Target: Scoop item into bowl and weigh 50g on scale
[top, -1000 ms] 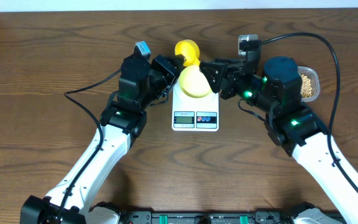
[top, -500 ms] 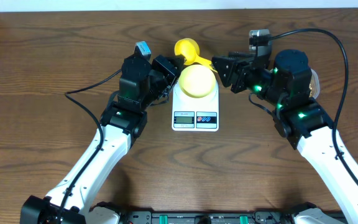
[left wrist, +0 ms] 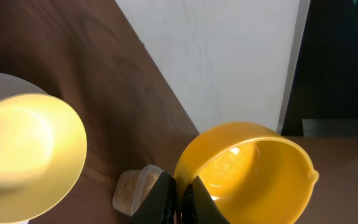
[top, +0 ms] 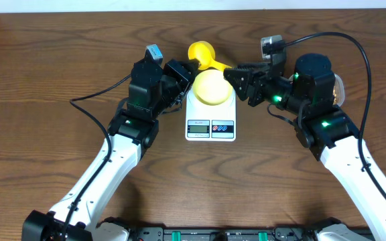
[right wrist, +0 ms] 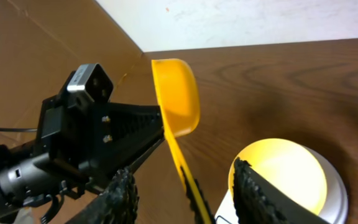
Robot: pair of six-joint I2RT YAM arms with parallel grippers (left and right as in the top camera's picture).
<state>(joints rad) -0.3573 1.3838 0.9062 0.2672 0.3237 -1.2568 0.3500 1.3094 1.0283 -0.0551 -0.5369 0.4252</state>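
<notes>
Bowl (top: 212,87) on the scale (top: 210,128), a gripper either side.
Left gripper (top: 191,69) pinches the yellow scoop's (top: 201,52) cup by its rim; right gripper's (right wrist: 183,179) jaws stand spread, one fingertip at the bowl's rim.

Honestly nothing readable here: the scale (top: 210,115) has its little LCD display (top: 198,126) and two coloured buttons (top: 222,126) on the near edge, but they're too tiny and blurry from overhead.

bowl (top: 212,87): pale yellow
scale (top: 210,114): white
scoop (top: 202,52): deep golden yellow
table (top: 45,80): dark brown, streaked wood grain
wall (left wrist: 229,56): off-white, faintly mottled
</notes>
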